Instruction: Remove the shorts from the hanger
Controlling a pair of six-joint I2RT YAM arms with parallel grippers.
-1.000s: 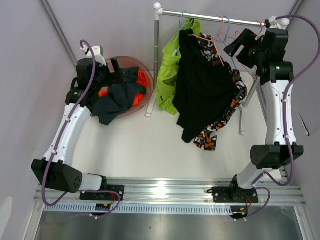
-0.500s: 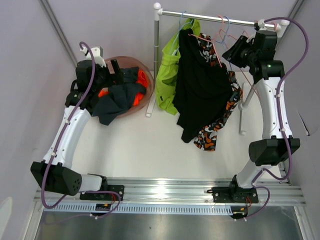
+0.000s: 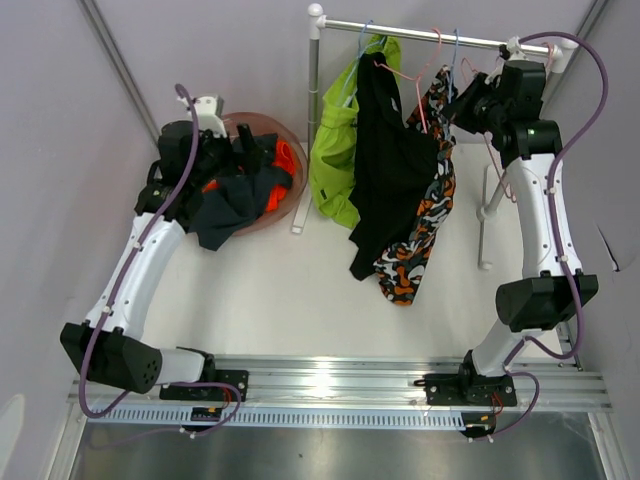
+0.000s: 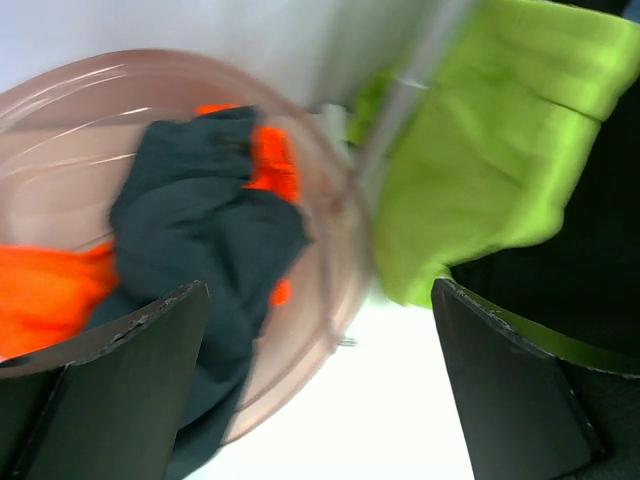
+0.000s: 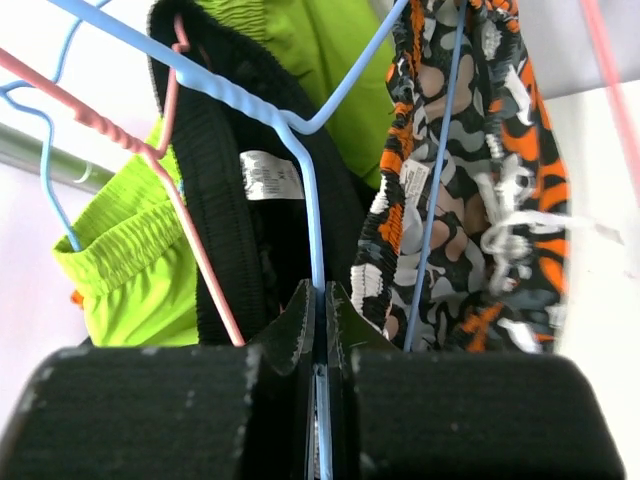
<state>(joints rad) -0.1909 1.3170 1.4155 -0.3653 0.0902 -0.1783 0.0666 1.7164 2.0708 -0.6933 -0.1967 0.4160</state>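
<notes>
Three pairs of shorts hang on hangers from the rail (image 3: pixel 430 35): lime green (image 3: pixel 335 150), black (image 3: pixel 395 170) and orange-black-white patterned (image 3: pixel 415 250). My right gripper (image 3: pixel 455 105) is up at the hangers, just right of the clothes. In the right wrist view it (image 5: pixel 321 292) is shut on a thin wire of a blue hanger (image 5: pixel 312 200), between the black shorts (image 5: pixel 225 230) and the patterned shorts (image 5: pixel 480 200). A pink hanger (image 5: pixel 190 235) crosses the black waistband. My left gripper (image 3: pixel 245 150) hovers over the basket and is open (image 4: pixel 315 290), holding nothing.
A pink translucent basket (image 3: pixel 290 185) with dark grey and orange clothes (image 4: pixel 200 230) stands left of the rack. The rack's post (image 3: pixel 312 120) rises between the basket and the lime shorts (image 4: pixel 490 150). A second rack leg (image 3: pixel 487 215) stands to the right.
My right gripper has moved left into the hangers and shut on the blue hanger wire. The hanging shorts have swung left. The left arm has shifted slightly right.
</notes>
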